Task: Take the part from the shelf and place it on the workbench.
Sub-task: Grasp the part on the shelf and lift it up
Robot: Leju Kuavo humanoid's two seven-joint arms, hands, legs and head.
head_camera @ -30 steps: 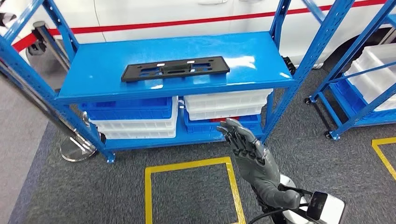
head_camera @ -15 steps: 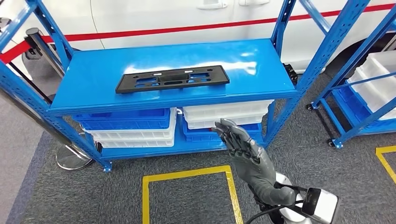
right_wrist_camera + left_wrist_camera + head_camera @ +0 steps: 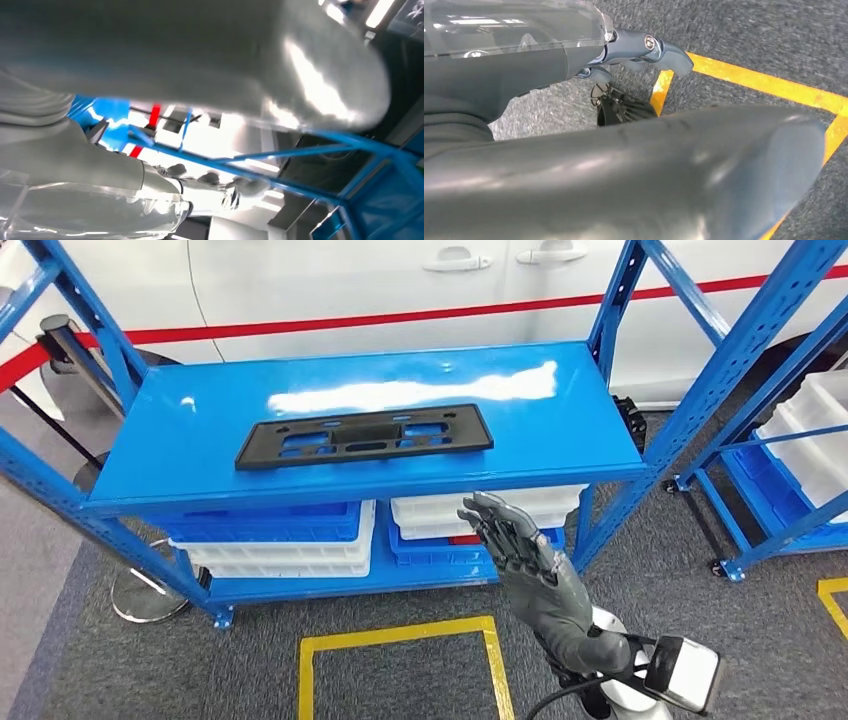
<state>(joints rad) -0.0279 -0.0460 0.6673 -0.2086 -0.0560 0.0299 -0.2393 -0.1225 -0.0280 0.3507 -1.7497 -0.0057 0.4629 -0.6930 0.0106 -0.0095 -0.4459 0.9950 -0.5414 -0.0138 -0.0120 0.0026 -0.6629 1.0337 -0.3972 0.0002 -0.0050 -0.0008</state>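
— Where was the part?
— Flat on the shelf, untouched. My right hand was raised below its edge, fingers spread, holding nothing.
— Next?
— I judged the reach unfinished: lift higher, then forward over the part.

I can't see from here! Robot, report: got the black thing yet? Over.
Right robot hand raised, open, empty, below the shelf edge. Left robot hand low over grey carpet, holding nothing. Flat black plastic slotted part untouched on blue metal shelf. Nothing on the shelf blocks it.
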